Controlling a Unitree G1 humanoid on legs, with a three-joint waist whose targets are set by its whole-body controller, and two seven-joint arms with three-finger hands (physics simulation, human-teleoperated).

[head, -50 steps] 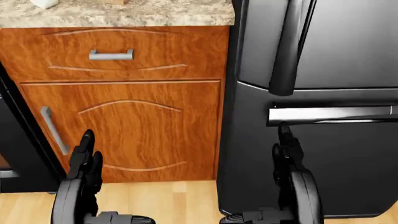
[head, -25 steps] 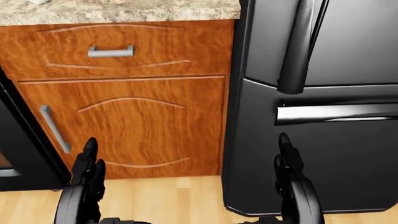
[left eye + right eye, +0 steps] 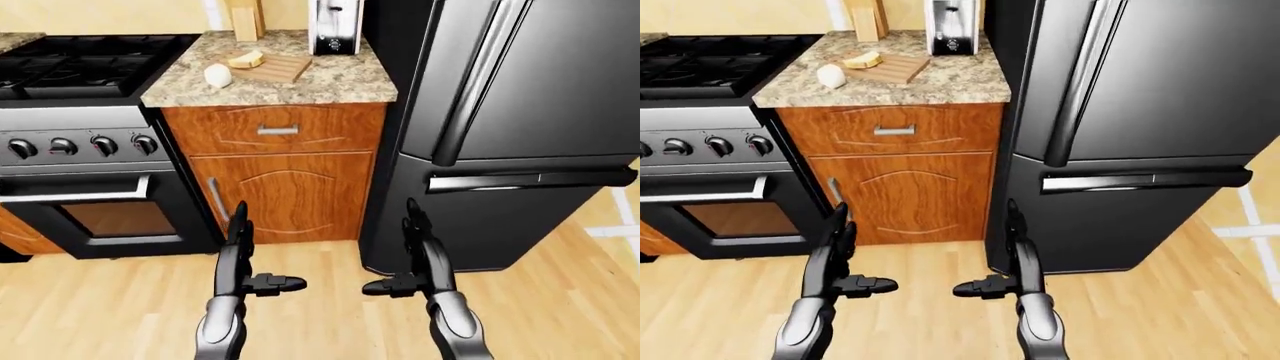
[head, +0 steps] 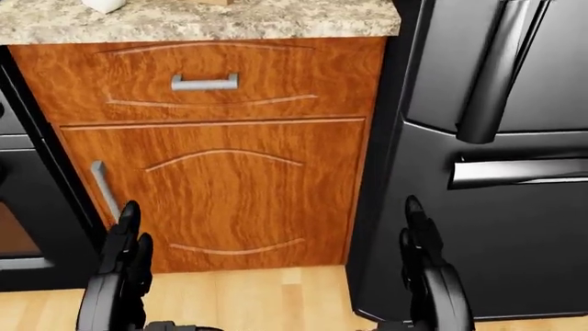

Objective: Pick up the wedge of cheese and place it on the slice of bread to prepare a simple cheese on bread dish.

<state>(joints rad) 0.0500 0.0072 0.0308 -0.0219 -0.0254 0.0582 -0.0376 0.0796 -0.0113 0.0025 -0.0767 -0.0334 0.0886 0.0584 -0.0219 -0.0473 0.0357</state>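
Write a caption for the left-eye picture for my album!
Robot with open left hand and right hand faces counter holding cheese and bread on board.

Wooden cabinet fills centre, black fridge right; left hand, right hand open, empty.

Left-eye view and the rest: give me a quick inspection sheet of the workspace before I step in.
Surface: granite counter between stove and fridge.
Job's things: yellowish slice of bread on a wooden cutting board; pale wedge of cheese on the counter, left of the board.
Clutter: wooden block and a white appliance at the counter's top edge.
Grippers: left hand and right hand open, empty, low over the floor.
Cables: nothing seen.
Surroundings: wood drawer and cabinet door under the counter; wooden floor.
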